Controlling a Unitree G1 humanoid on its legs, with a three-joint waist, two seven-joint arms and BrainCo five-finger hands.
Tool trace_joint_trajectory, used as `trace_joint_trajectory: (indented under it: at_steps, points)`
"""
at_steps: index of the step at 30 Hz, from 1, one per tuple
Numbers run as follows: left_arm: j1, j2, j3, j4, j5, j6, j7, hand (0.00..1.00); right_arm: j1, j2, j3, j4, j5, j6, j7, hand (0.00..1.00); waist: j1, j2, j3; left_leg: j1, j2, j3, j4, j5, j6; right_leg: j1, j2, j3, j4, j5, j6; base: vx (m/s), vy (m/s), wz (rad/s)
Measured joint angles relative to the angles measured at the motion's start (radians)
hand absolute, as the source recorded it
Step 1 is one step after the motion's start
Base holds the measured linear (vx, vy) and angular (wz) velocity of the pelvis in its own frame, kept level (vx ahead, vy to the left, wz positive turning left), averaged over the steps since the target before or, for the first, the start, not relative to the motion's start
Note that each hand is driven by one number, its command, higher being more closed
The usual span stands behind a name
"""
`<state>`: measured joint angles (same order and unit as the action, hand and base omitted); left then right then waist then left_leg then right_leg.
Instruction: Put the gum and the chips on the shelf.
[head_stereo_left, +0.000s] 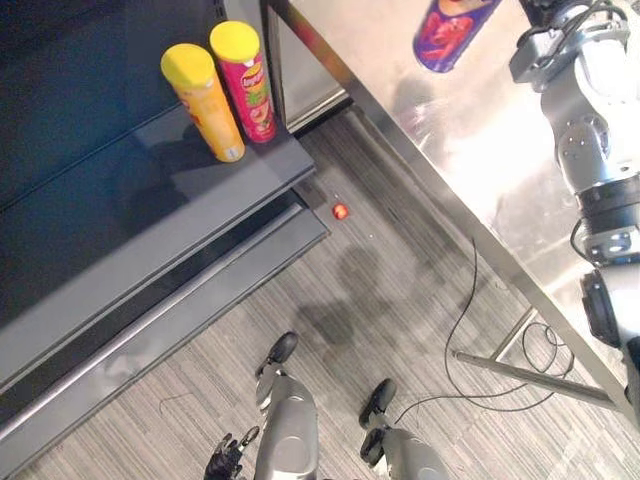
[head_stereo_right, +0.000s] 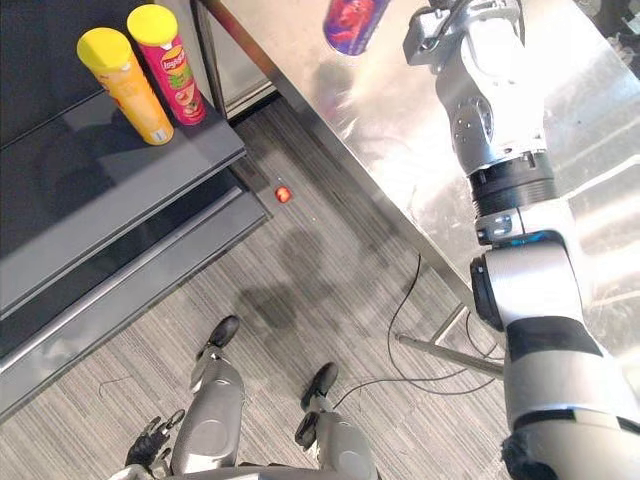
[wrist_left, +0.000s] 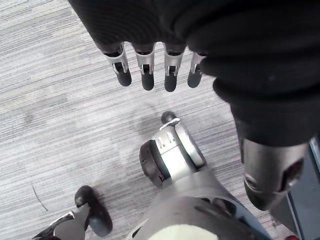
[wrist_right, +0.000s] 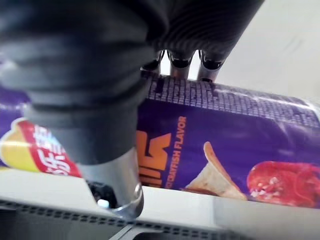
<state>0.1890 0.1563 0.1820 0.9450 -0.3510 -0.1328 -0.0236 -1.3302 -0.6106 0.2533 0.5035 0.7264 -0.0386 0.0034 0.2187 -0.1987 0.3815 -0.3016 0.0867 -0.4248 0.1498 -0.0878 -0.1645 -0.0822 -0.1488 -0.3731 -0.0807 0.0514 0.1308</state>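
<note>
A purple can of chips (wrist_right: 225, 145) lies across my right hand (wrist_right: 114, 182), whose fingers (wrist_right: 180, 62) and thumb are curled round it. The hand holds it up above the steel table, at the far edge of the eye views (head_stereo_right: 350, 25). On the dark shelf (head_stereo_left: 150, 200) at the left stand a yellow can (head_stereo_left: 205, 100) and a pink can (head_stereo_left: 245, 80), upright and side by side. A small red round thing (head_stereo_left: 340, 211) lies on the floor by the shelf's corner. My left hand (wrist_left: 145, 70) hangs low over the floor with straight fingers and holds nothing.
The steel table (head_stereo_left: 480, 130) runs diagonally along the right side, with a slanted leg (head_stereo_left: 530, 375) reaching the floor. A lower shelf ledge (head_stereo_left: 170, 310) juts out below the dark shelf. Striped grey carpet (head_stereo_left: 400, 290) lies between shelf and table.
</note>
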Motion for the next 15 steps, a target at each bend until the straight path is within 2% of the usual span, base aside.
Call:
trace_joint_trajectory:
  at_steps: [3, 5, 7, 9, 15]
  points:
    - [0.000, -0.002, 0.015, 0.000, 0.003, 0.006, 0.001, 0.00, 0.006, -0.018, 0.000, -0.097, 0.028, -0.036, 0.007, 1.00, -0.012, -0.004, -0.010, 0.009, 0.001, 0.007, 0.000, 0.000, 0.000, 0.005, 0.000, 0.007, -0.003, 0.002, -0.003, 0.00, -0.011, -0.08]
    - [0.002, -0.002, 0.021, 0.005, 0.010, 0.010, 0.005, 0.00, 0.032, -0.045, 0.001, -0.163, 0.040, -0.062, 0.025, 1.00, -0.022, -0.005, -0.043, 0.012, 0.001, 0.008, 0.000, 0.000, 0.000, 0.007, 0.000, 0.008, -0.004, 0.002, -0.003, 0.00, 0.000, 0.00]
    - [0.004, -0.001, 0.022, 0.010, 0.013, 0.011, 0.008, 0.00, 0.056, -0.059, 0.013, -0.193, 0.040, -0.067, 0.035, 1.00, -0.024, -0.004, -0.058, 0.032, 0.000, 0.009, -0.001, 0.000, 0.000, 0.028, -0.001, 0.008, -0.008, 0.002, -0.003, 0.00, 0.000, 0.00]
    - [0.017, 0.001, 0.023, 0.012, 0.020, 0.011, 0.009, 0.00, 0.095, -0.094, 0.062, -0.236, 0.040, -0.067, 0.058, 1.00, -0.027, 0.000, -0.101, 0.046, 0.000, 0.006, -0.003, 0.000, 0.000, 0.045, 0.000, 0.007, -0.015, 0.002, -0.002, 0.01, -0.016, 0.03]
    - [0.023, -0.009, 0.019, 0.013, 0.020, 0.010, -0.002, 0.00, 0.215, -0.152, 0.177, -0.358, 0.039, -0.064, 0.150, 1.00, -0.029, 0.033, -0.160, 0.105, -0.007, -0.030, -0.044, 0.015, 0.001, 0.113, -0.007, -0.038, -0.021, -0.002, 0.001, -0.02, -0.011, 0.17]
